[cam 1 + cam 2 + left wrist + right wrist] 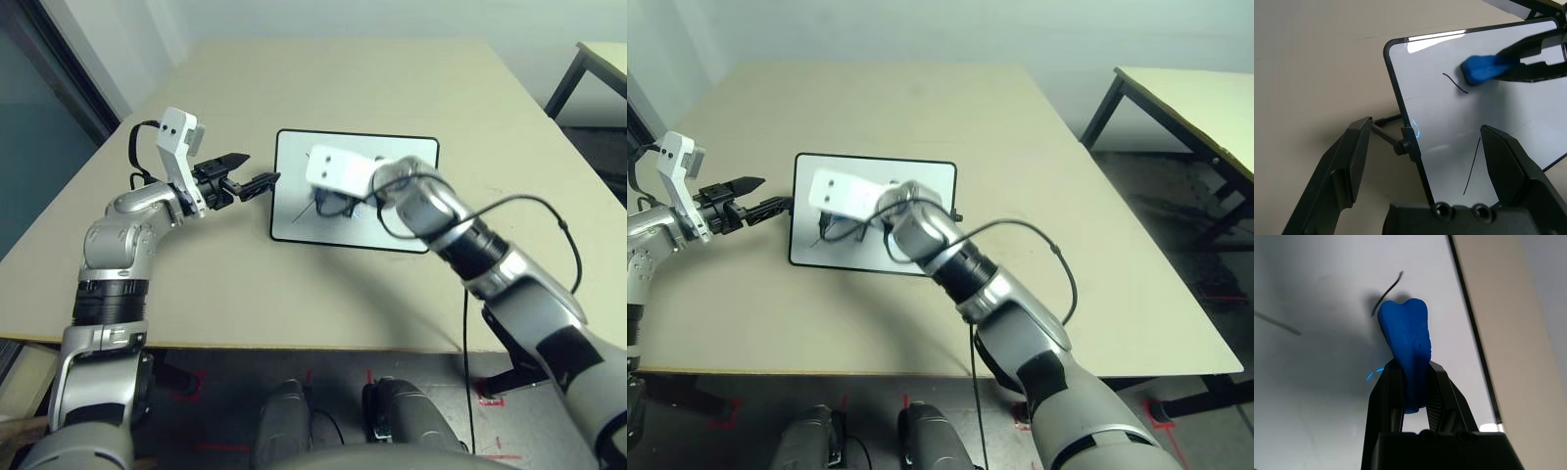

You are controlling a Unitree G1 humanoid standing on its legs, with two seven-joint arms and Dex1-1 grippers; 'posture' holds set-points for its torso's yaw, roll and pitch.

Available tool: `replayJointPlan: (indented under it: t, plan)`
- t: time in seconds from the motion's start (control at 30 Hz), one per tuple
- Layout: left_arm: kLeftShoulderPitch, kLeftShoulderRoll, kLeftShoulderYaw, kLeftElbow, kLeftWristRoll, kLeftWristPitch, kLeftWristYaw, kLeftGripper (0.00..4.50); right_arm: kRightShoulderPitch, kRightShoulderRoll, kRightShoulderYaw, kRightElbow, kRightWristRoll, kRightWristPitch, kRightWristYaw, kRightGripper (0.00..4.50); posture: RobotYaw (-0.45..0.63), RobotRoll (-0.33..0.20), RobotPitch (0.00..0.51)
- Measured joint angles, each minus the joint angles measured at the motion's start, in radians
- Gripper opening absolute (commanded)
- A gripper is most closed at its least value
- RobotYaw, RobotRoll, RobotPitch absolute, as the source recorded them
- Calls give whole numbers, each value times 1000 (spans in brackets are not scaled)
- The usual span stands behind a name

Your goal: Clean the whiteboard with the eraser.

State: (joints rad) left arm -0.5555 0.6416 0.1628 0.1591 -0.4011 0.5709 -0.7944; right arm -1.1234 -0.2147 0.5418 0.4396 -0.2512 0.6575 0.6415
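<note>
The whiteboard (402,162) lies flat mid-table, with thin black pen marks (1455,83) on it. My right gripper (1409,374) is shut on the blue eraser (1404,330), whose tip presses on the board beside a curved mark (1387,293). The eraser (1480,69) also shows from the left wrist, in the right gripper's black fingers (1535,46). My left gripper (253,172) stands open at the board's left short side. Its fingers (1352,156) straddle the frame edge and a small black knob (1400,146) without touching them.
The tan table (343,88) has bare room all around the board. A black cable (549,206) loops off my right forearm. A second table (1195,98) stands off to the right, and a dark wall panel (39,117) runs along the left.
</note>
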Motion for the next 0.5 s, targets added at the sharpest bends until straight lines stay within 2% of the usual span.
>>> replayJointPlan:
  t: [0.1,0.3,0.5]
  plan:
    - [5,0,2,-4,-1,1,1,4500,53,-10,5,-84,-7,29,32,617,-12,0,86]
    - [14,0,6,-8,-2,4,2,4500,224,-63,132,-352,-27,162,152,617,-12,0,90]
    - [13,1,7,-8,-2,4,2,4500,199,-46,143,-310,-29,177,160,617,-10,0,91]
